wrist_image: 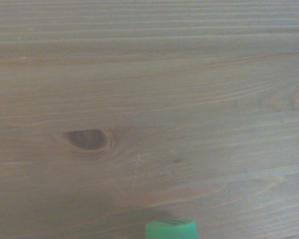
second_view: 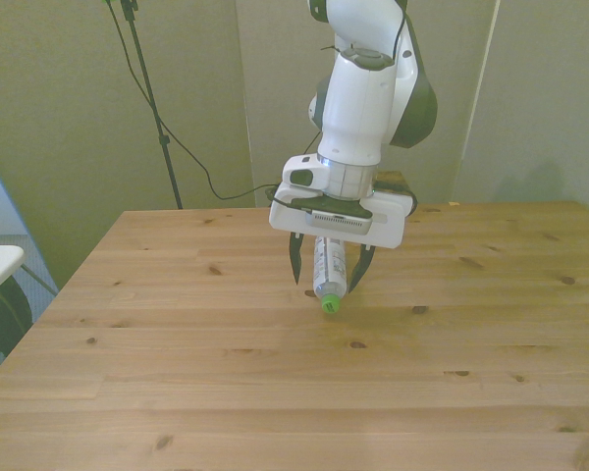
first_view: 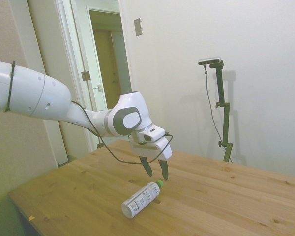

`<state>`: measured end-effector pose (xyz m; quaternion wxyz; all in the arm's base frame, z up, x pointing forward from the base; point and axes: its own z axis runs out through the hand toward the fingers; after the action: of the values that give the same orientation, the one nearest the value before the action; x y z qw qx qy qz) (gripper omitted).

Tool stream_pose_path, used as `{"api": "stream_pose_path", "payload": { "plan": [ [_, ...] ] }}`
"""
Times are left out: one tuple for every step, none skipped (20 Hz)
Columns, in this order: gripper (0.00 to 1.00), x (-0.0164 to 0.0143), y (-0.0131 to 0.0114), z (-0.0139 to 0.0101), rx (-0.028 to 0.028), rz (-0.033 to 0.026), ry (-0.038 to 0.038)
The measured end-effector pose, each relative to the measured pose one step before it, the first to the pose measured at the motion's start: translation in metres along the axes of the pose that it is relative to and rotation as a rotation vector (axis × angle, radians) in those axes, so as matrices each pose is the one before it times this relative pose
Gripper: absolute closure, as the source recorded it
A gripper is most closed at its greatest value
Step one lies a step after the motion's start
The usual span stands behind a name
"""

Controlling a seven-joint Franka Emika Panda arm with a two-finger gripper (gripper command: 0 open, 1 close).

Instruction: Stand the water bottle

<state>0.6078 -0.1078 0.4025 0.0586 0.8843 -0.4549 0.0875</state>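
In the front view, bare pale pine planks of the wooden counter fill the lower half of the frame. Just below the frame's centre, a small clear plastic water bottle with a green screw cap and a white printed label is seen lying on its side on the counter, its cap turned toward the lower edge of the frame and its base pointing away toward the upper part. The bottle's neck end is straddled by the white two-finger gripper, whose dark fingers are spread apart, one on each side of the bottle; no contact with the plastic can be made out. The upper part of the bottle is hidden behind the gripper's white body. Behind it, the white arm is seen rising to the top middle of the frame.

In the side view, the bottle is found in the lower middle of the frame, cap toward the right, with the gripper hanging just above the cap end, its fingers parted and nothing held. In the wrist view, only the green cap is caught at the lower edge, against blurred wood grain with a dark knot.
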Motion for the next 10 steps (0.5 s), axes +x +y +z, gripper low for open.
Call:
{"api": "stream_pose_path", "payload": {
  "plan": [
    [0.00,-0.00083,-0.00251,0.00513,-0.00306,-0.00201,0.00063],
    [0.00,-0.00151,-0.00220,0.00474,-0.00382,-0.00146,-0.00049],
    [0.00,-0.00147,-0.00199,0.00408,-0.00362,-0.00160,-0.00128],
    [0.00,-0.00078,-0.00152,0.00370,-0.00202,-0.00049,0.00009],
    [0.00,-0.00030,-0.00087,0.00312,-0.00131,-0.00088,0.00012],
    [0.00,0.00004,-0.00052,0.00327,-0.00199,-0.00048,-0.00057],
    [0.00,0.00035,-0.00011,0.00313,-0.00280,0.00047,-0.00091],
    [0.00,0.00064,0.00026,0.00317,-0.00368,0.00104,-0.00133],
    [0.00,0.00019,0.00000,0.00339,-0.00398,0.00016,-0.00209],
    [1.00,-0.00033,-0.00023,0.00329,-0.00365,-0.00070,-0.00250]
  ]
}}
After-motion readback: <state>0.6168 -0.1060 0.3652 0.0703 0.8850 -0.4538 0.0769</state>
